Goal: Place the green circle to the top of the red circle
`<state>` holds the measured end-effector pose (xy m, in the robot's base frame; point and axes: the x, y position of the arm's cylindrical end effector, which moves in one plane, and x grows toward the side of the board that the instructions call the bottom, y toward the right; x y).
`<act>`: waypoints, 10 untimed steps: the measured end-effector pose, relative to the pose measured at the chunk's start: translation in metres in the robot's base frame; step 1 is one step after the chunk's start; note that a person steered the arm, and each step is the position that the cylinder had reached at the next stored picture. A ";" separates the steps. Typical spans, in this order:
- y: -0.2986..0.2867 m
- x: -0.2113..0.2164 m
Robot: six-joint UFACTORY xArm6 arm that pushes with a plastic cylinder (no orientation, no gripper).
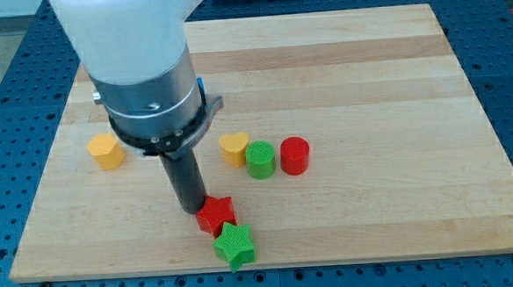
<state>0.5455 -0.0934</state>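
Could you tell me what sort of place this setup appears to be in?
Probably a robotics lab bench: a wooden board lies on a blue perforated table, coloured blocks such as the green circle are scattered about, and my tip touches the red star.

The scene is covered by a single camera view; it is set above the view's bottom edge of the wooden board point(368, 85) and is angled downward and forward across it; the whole board is taken in, with its far edge narrowed toward the view's top; a blue perforated table point(509, 104) is seen around the board on every side; the arm's white and dark housing point(138, 71) is seen close at the view's upper left, cut off by the frame; no second view is given, so nothing is shared.
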 end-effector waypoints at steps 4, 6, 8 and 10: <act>0.011 -0.020; 0.030 -0.018; 0.054 -0.017; 0.060 -0.039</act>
<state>0.5064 -0.0338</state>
